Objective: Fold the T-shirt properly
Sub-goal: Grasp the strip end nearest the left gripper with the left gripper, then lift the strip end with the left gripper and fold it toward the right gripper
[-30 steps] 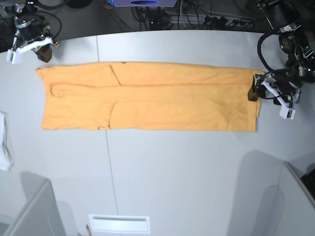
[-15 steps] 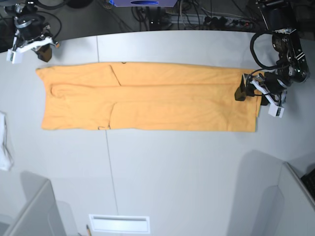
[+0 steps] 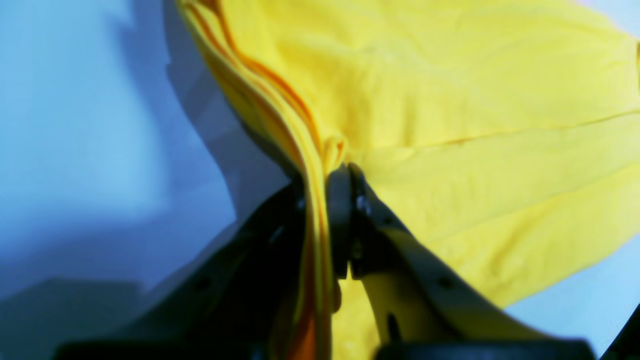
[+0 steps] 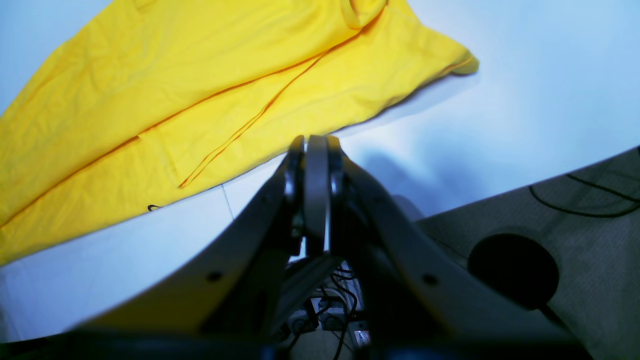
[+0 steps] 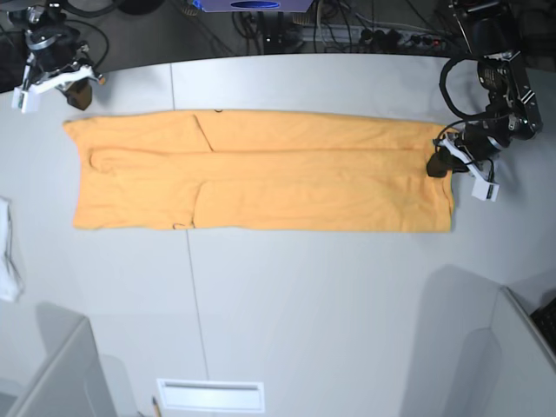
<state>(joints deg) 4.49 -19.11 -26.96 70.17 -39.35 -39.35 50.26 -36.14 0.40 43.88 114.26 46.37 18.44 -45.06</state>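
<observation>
The light-orange T-shirt (image 5: pixel 261 169) lies flat on the grey table as a long folded band running left to right. At its right end my left gripper (image 5: pixel 437 165) is shut on the edge. In the left wrist view the bunched layers of the T-shirt (image 3: pixel 450 100) are pinched in the left gripper (image 3: pixel 322 175), between its two black fingers. My right gripper (image 5: pixel 78 94) hovers off the shirt's far left corner. In the right wrist view the right gripper (image 4: pixel 312 142) is shut and empty, just short of the T-shirt (image 4: pixel 200 75).
A white cloth (image 5: pixel 7 252) lies at the table's left edge. Grey partitions stand at the front left (image 5: pixel 61 373) and front right (image 5: pixel 512 356). A white slotted plate (image 5: pixel 210 395) sits at the front edge. Cables (image 5: pixel 287 26) crowd the floor behind the table.
My left gripper, open a second ago, reached in over the shirt's right edge and closed on the cloth. The right arm has stayed still.
</observation>
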